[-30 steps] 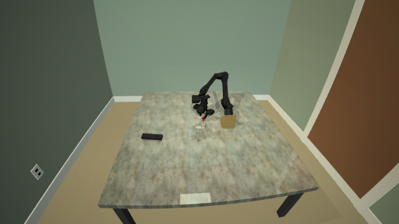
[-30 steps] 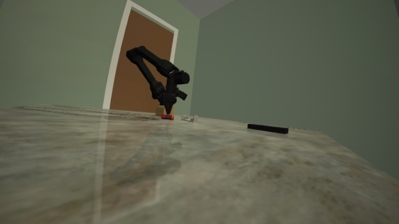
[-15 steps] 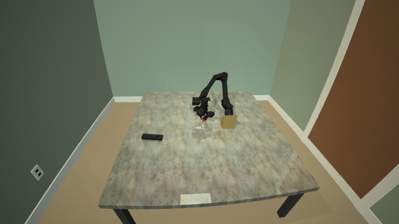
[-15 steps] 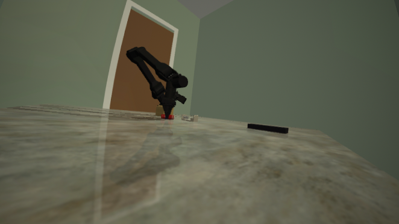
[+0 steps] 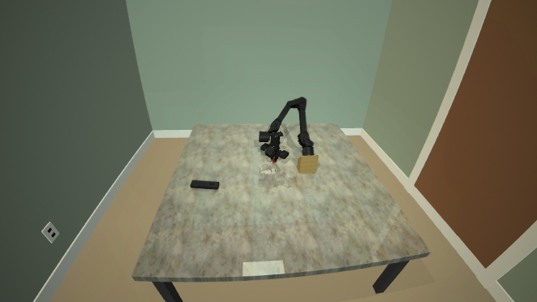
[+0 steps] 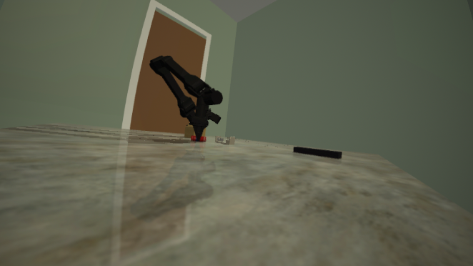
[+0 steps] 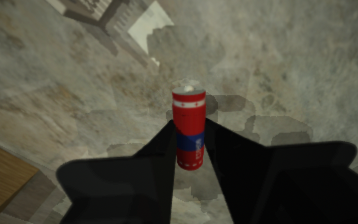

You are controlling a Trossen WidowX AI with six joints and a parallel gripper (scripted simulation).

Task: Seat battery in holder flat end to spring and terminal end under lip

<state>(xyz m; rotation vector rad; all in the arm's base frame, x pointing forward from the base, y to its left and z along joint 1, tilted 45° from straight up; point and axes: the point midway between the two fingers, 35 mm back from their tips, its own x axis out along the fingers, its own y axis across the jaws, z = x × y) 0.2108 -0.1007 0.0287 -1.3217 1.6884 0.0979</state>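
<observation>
The battery point(image 5: 273, 161) point(image 6: 203, 139) point(image 7: 190, 116) is red with a blue band and lies on the table. Its terminal end points up the wrist view, and its flat end is nearer the bottom. My gripper point(image 6: 198, 139) point(image 7: 188, 123) points down and is shut on the battery, one finger against each long side near the middle. The pale holder point(image 5: 268, 171) point(image 6: 231, 141) stands a short way from the battery, with nothing seen in it. In the wrist view only part of the holder point(image 7: 80, 13) shows, at the upper left; its spring and lip are not clear.
A wooden block point(image 5: 307, 165) point(image 6: 188, 131) point(image 7: 14, 176) stands by the arm's base, on the other side of the battery from the holder. A black bar point(image 5: 204, 185) point(image 6: 317, 152) lies farther off. A pale rectangle point(image 5: 264, 268) lies at the table's front edge.
</observation>
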